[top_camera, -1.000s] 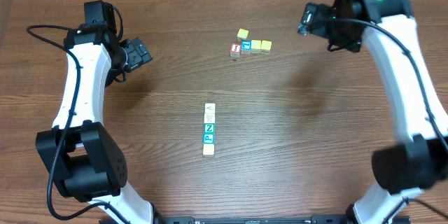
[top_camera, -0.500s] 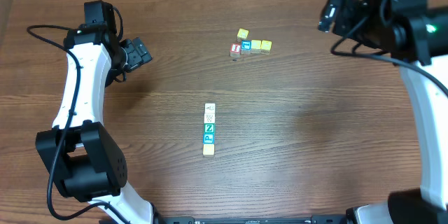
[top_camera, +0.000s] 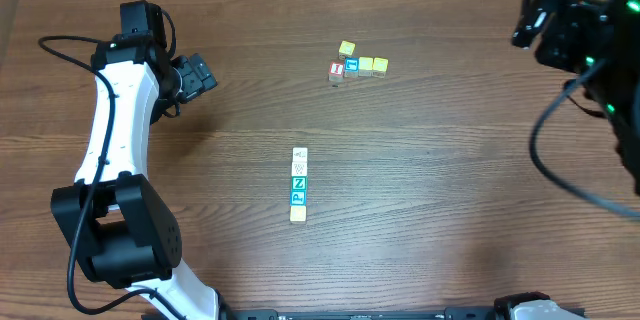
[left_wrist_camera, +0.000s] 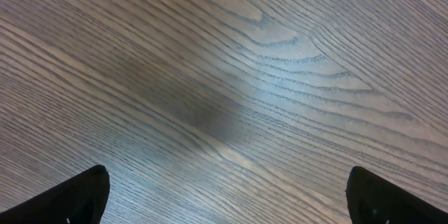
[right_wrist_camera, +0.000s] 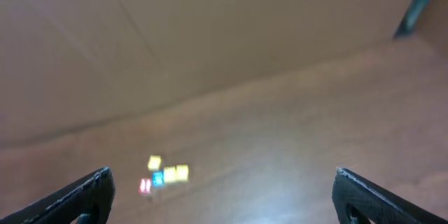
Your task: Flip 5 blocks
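Gaping wide and holding nothing, the left gripper hangs over bare wood on the left side, well apart from any cube. The right gripper is spread just as wide and empty near the far right corner; its own camera catches the distant cubes only as a blur. Between the arms, the blocks lie in a tight column mid-table: two whitish, green Z, teal, then pale yellow nearest. Beyond them sits a separate cluster of red-faced, blue-faced and yellow cubes.
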Motion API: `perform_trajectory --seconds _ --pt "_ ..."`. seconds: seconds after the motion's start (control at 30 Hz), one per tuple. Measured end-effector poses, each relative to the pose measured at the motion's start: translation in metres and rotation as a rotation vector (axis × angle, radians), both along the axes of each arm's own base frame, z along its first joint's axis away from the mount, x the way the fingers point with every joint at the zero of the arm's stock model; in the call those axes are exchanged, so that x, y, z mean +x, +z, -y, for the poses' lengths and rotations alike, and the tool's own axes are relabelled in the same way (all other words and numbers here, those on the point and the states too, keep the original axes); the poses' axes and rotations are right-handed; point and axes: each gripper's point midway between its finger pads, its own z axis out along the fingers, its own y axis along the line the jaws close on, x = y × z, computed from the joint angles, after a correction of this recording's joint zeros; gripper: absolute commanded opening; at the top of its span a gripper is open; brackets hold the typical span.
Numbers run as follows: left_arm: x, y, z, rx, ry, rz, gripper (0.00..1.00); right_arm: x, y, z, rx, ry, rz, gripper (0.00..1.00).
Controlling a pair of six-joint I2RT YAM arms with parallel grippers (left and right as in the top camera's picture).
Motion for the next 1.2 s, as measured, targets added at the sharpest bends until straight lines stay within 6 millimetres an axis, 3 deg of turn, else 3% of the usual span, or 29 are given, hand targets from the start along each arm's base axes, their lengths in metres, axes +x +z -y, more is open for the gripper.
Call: perform_trajectory --seconds 0.23,0.43,0.6,0.77,1.03,1.2 --pt "0.0 0.0 0.0 0.0 0.0 0.0 1.0 -0.036 0.053 0.007 -0.011 0.011 0.192 1.0" --pt "0.0 0.0 0.0 0.0 0.0 0.0 1.0 -0.088 0.087 0.016 -0.007 0.013 0.325 1.0" --pt "0.0 0.0 0.0 0.0 0.0 0.0 1.0 -0.132 0.098 0.025 -0.007 0.007 0.427 1.0" --pt "0.0 0.0 0.0 0.0 0.0 0.0 1.0 -0.152 0.084 0.029 -0.01 0.004 0.512 1.0" --pt "0.0 0.0 0.0 0.001 0.0 0.0 1.0 -0.143 0.02 0.027 -0.01 0.003 0.563 1.0" --pt "0.0 0.0 0.0 0.001 0.0 0.0 1.0 -0.144 0.003 0.027 0.007 -0.003 0.681 1.0"
